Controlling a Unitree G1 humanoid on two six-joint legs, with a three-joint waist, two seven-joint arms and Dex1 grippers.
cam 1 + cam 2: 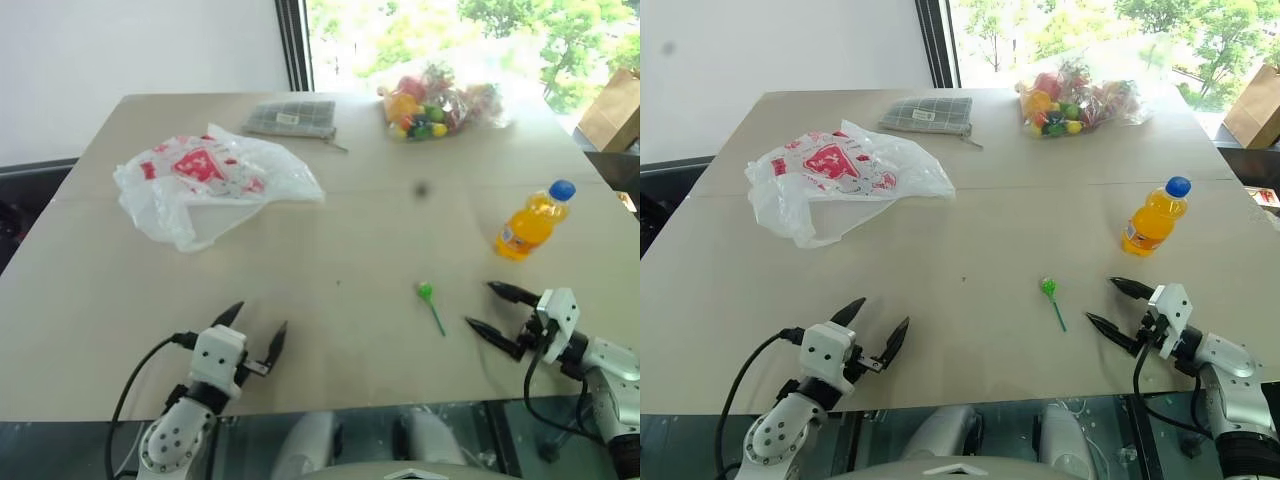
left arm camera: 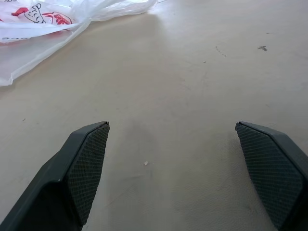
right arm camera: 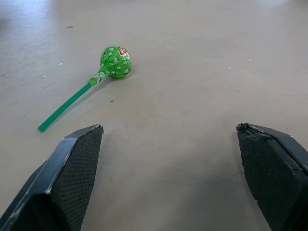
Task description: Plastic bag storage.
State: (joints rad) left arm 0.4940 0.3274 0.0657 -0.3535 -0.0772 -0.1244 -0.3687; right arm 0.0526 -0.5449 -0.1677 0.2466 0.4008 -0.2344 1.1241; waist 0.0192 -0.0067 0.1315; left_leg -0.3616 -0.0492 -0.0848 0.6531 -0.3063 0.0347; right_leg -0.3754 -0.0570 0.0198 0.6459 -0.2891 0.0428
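Partly cropped: plastic bag | lollipop whole, fingers cropped

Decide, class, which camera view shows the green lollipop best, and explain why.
The right wrist view: the green lollipop lies close ahead on the table, its wrapper and stick plain. Both eye views show it as a tiny green mark near the right end effector.

Crumpled plastic bag on table, untouched.
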